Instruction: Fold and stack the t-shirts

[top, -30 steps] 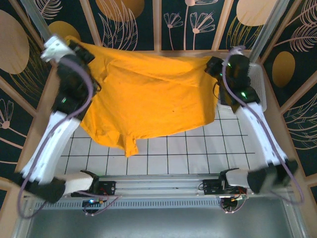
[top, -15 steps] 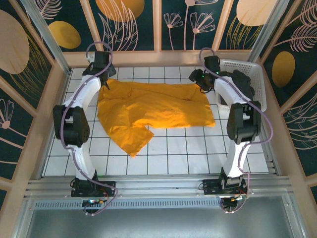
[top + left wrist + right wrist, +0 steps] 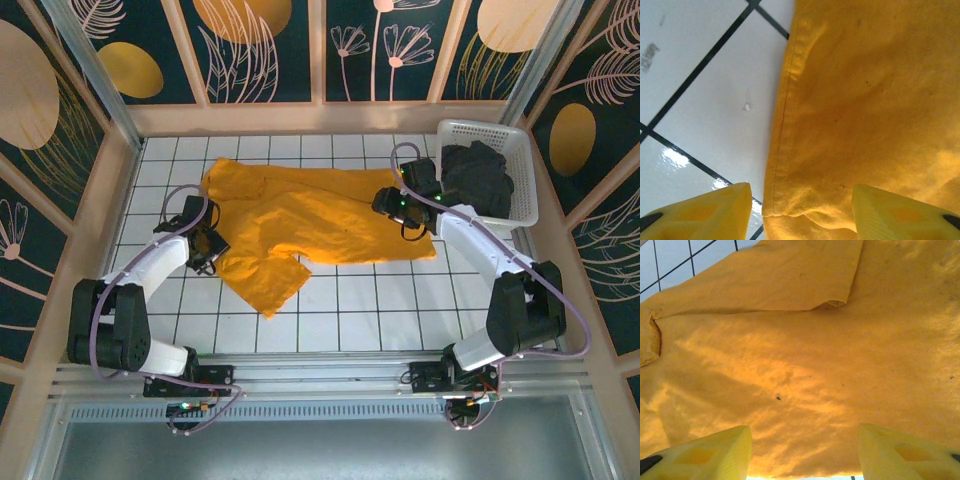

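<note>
I have the mustard t-shirt [image 3: 310, 220] lying spread but rumpled on the white tiled bench [image 3: 400, 300], towards the far side, with one flap reaching toward me at its near left corner. The left pincer [image 3: 208, 245] sits low at the shirt's left edge. On its wrist camera the two yellow fingers [image 3: 705, 212] stand apart, released, with the stitched hem [image 3: 782, 125] running down between them and bare tile to the left of it; they grip no cloth. The right pincer [image 3: 392, 203] is over the shirt's right part, near its far right corner. Its wrist camera shows those fingers [image 3: 705, 450] apart as well, released, with orange cloth spread beneath them and a flap folded over near the top of the view. The dark charcoal t-shirt [image 3: 478, 180] lies bunched inside the white mesh basket [image 3: 470, 128] at the far right corner of the bench, just beside the right arm. The two shirts lie apart, and neither is folded.
</note>
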